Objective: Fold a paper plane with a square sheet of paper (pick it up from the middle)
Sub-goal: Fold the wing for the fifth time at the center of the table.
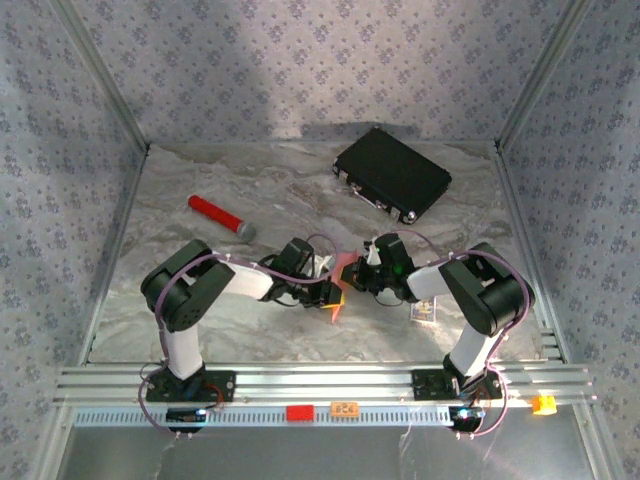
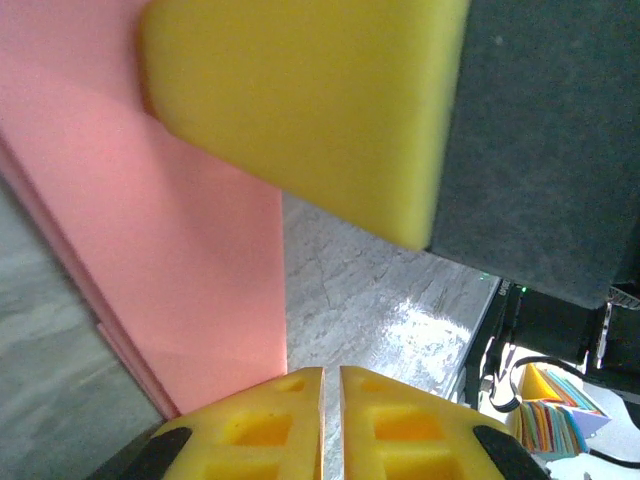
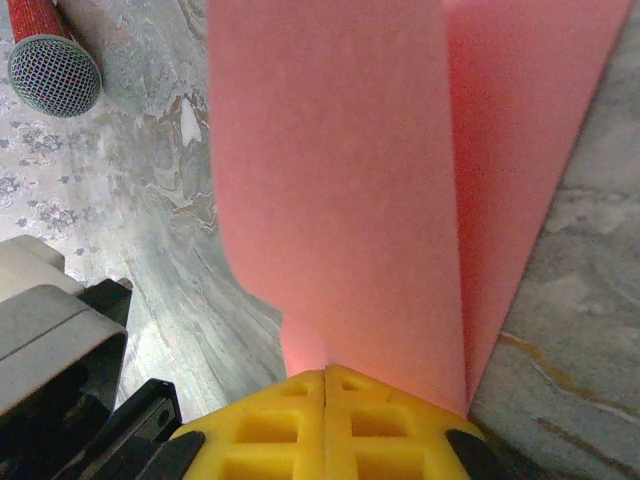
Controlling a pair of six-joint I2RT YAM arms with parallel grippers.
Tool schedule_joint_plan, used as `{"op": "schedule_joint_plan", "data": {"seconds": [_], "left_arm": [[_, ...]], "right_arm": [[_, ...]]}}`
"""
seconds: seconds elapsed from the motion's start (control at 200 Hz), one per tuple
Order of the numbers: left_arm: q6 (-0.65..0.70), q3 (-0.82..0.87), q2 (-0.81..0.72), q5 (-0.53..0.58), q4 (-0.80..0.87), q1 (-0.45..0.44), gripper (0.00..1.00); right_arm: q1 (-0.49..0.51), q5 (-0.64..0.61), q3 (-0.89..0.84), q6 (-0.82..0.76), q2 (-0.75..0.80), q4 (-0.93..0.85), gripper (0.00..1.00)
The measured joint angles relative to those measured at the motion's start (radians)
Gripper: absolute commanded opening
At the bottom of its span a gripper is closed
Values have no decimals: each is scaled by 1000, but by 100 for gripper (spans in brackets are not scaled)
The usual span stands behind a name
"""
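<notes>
Nearest me, an aluminium rail (image 1: pixel 320 380) ran along the table's front edge. It carried a red tag (image 1: pixel 298 411), an orange tag (image 1: pixel 345 408) and an orange block (image 1: pixel 543 404) at its right end. Both arms reached in from their bases and met over the middle of the marbled grey table (image 1: pixel 200 320), wrists bent toward each other.

Right gripper (image 3: pixel 326 385): yellow fingers clenched tight, pinching the salmon-pink sheet of paper (image 3: pixel 340 180) at its lower end. The sheet rose from the seam doubled over, two layers side by side, standing up off the table.

Left gripper (image 2: pixel 331 385): fingers drawn together to a hairline slit, close up against the right one, whose yellow pad (image 2: pixel 300 110) hung just above it. The paper's edge ran down to the left gripper's fingertip and touched it. No paper sat inside the slit. So the sheet was mid-table between the two grippers, gripped by the right.

A small printed card (image 1: pixel 425 312) lay flat just beside the right forearm. Farther back on the left, a red cylinder (image 1: pixel 215 213) with a grey mesh cap lay on its side, well apart from the paper. Farthest, near the back wall, a black case (image 1: pixel 392 175) lay closed and angled.
</notes>
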State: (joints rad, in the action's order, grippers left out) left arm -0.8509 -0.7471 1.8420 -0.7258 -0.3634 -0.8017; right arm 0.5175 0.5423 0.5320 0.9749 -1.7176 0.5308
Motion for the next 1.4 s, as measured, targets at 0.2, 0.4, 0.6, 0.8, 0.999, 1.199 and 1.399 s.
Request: {"op": "schedule_joint_plan", "data": {"seconds": [0.2,0.4,0.6,0.8,0.999,1.199,1.399], "left_arm": [[0,0,0,1,1,-6,11],[0,4,0,6,1,-17,11],[0,12,-1,19,-4,-37,10],[2,19,-7,38,-7,-44,10],[14,29,-23,82,-2,-68,8],[37,46,-57,135,29,-108,8],[58,53,-82,164,75,-134,8]], "right_arm": [[0,0,0,0,0,0,5],[0,0,0,0,0,0,5],[0,0,0,0,0,0,4],[0,0,0,0,0,0,4],[0,-3,0,0,0,0,4],[0,-3,0,0,0,-1,3],[0,-3,0,0,0,-1,3]]}}
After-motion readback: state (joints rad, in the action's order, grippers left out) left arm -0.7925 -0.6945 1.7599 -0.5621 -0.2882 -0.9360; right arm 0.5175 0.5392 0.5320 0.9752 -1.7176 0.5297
